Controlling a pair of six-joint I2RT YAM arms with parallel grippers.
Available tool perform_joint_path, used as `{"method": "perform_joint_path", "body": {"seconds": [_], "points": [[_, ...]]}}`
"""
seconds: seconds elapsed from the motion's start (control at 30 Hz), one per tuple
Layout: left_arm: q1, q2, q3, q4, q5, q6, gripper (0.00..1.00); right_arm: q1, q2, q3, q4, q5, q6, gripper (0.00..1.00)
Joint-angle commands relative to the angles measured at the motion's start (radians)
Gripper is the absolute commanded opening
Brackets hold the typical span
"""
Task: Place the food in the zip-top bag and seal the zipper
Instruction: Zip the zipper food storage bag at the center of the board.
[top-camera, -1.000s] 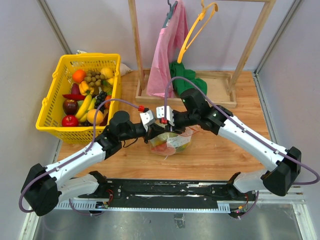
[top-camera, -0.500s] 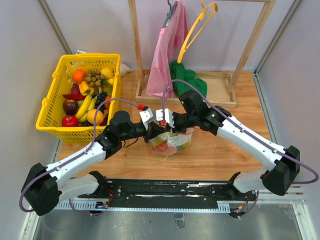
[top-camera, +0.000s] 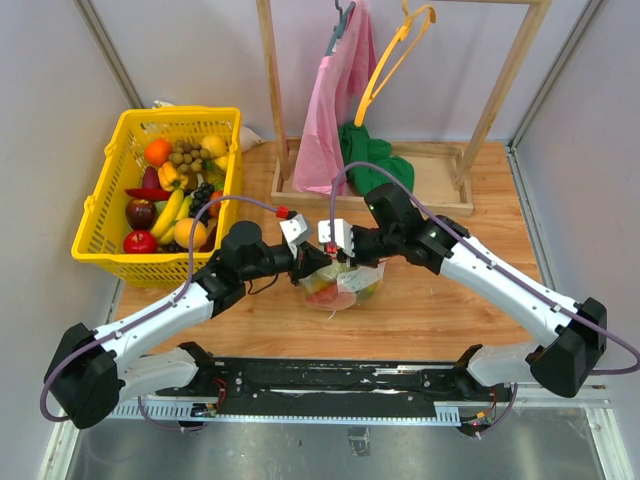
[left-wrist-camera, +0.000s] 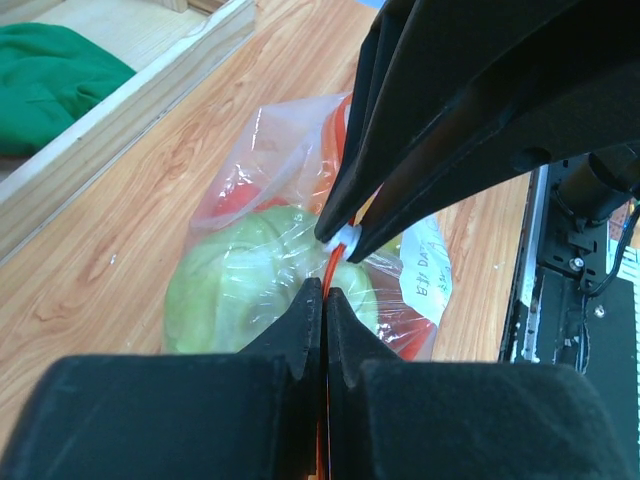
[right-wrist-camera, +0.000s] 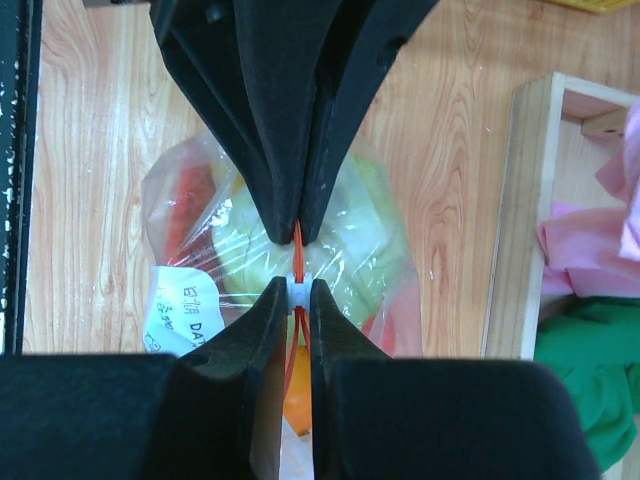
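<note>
The clear zip-top bag (top-camera: 340, 286) sits on the wooden table between the two arms. It holds a pale green piece (left-wrist-camera: 245, 275), a red piece (left-wrist-camera: 235, 195) and an orange piece (right-wrist-camera: 303, 398). Its white label (right-wrist-camera: 178, 315) faces up. My left gripper (left-wrist-camera: 323, 293) is shut on the red-orange zipper strip (left-wrist-camera: 328, 268). My right gripper (right-wrist-camera: 297, 291) faces it, shut on the small white slider (right-wrist-camera: 297, 290) on that strip. The two sets of fingertips stand almost tip to tip above the bag (top-camera: 328, 260).
A yellow basket (top-camera: 97, 215) full of toy fruit stands at the left. A wooden rack base (top-camera: 440, 198) lies behind the bag, with a pink garment (top-camera: 335, 100), a yellow hanger (top-camera: 395, 55) and a green cloth (top-camera: 375, 165).
My left gripper stays pinched on the bag's mouth; my right gripper has just closed on it. The right arm has shifted slightly to the right; the bag has hardly moved.
</note>
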Motion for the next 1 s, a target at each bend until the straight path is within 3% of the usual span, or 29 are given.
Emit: {"method": "perform_joint_path", "body": {"seconds": [0.0, 0.6, 0.97], "points": [[0.018, 0.008, -0.007, -0.053, -0.044, -0.026, 0.00, -0.047, -0.036, -0.030, -0.068, 0.099, 0.001, 0.01], [0.101, 0.053, -0.009, -0.113, -0.071, -0.068, 0.00, -0.112, -0.123, -0.088, -0.107, 0.281, 0.066, 0.01], [0.116, 0.051, 0.004, -0.132, -0.079, -0.072, 0.00, -0.142, -0.255, -0.177, -0.108, 0.472, 0.164, 0.01]]}}
